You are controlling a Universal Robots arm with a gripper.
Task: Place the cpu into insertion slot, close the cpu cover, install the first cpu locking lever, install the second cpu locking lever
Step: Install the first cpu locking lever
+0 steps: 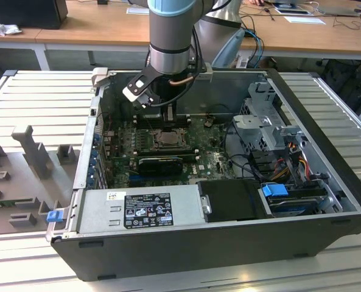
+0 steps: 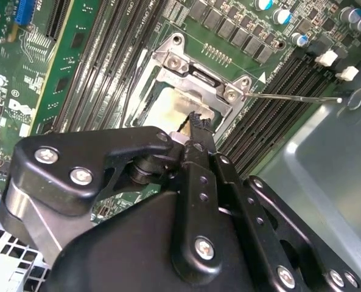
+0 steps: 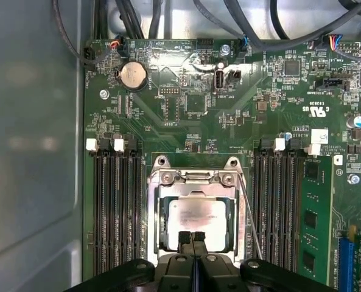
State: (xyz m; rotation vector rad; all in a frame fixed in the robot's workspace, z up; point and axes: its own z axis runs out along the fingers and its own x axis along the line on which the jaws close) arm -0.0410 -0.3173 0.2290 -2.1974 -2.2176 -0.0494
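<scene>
The cpu (image 3: 195, 220) is seated flat in the insertion slot, which is covered by the chip and the frame. The cpu cover (image 3: 195, 188) is lowered around the chip, so that the pale metal top is seen through its window. Faint marking is printed on the chip, but it cannot be made out. One edge of the chip is hidden behind the fingertips of the gripper (image 3: 192, 237), which are pressed together just above that edge; nothing is seen between them. In the second wrist view the black gripper body covers much of the cover, and the chip is washed out by glare.

A thin metal lever (image 3: 251, 213) is seen slanted beside the cover; in the second wrist view it stands out over the black memory slots (image 3: 116, 207). A green memory module (image 3: 317, 213) is fitted further out, and a round coin battery (image 3: 131, 75) is mounted on the board, where small white lettering is printed.

In the exterior view the arm (image 1: 171, 30) is reached down into the open computer case (image 1: 326, 121) and part of the board is hidden by it. A black-and-white label (image 1: 148, 211) is stuck on the grey power supply (image 1: 95, 210), its text too small to tell.
</scene>
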